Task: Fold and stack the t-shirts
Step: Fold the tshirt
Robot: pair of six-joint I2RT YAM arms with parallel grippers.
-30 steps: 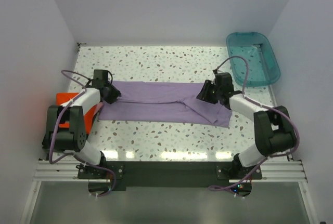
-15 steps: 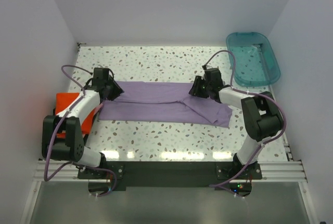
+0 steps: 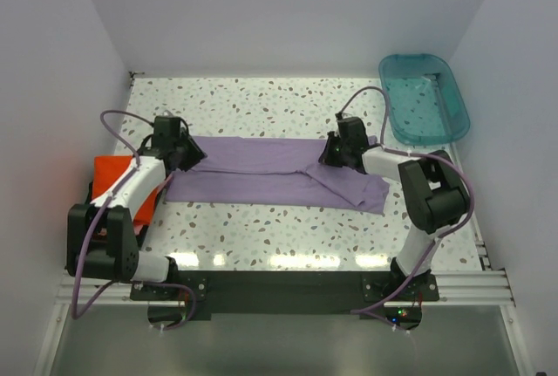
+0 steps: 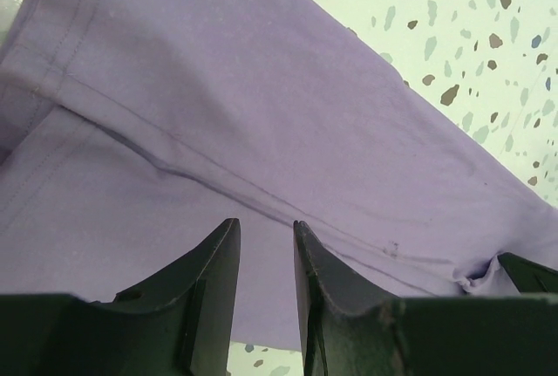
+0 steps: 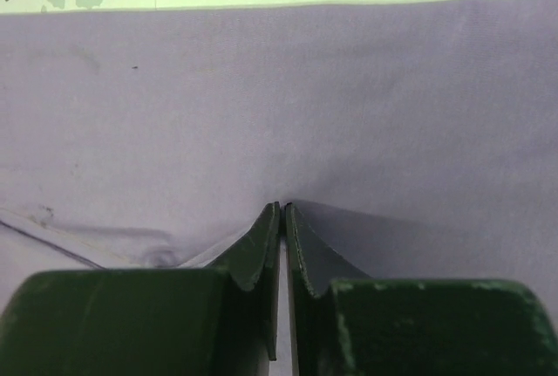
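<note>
The lavender t-shirt (image 3: 261, 171) lies folded into a long band across the middle of the table. My left gripper (image 3: 187, 156) is at its left end; in the left wrist view (image 4: 266, 223) its jaws stand a little apart just over the cloth (image 4: 261, 88), holding nothing. My right gripper (image 3: 332, 151) is by the fold's inner edge right of centre; in the right wrist view (image 5: 282, 206) it is shut, with the cloth (image 5: 261, 88) puckered up at its tips. The orange-red t-shirt (image 3: 109, 171) lies at the left edge, partly under my left arm. The pink and dark shirts show only as edges beside and beneath the orange-red one.
A teal plastic tub (image 3: 425, 97) stands at the back right corner. The speckled table (image 3: 261, 105) is walled on the left, back and right. Both arms reach over the shirt's ends, their cables looping above.
My right gripper has moved left along the shirt. My left arm's elbow has swung out, its gripper staying at the shirt's left end. The shirt lies much as before.
</note>
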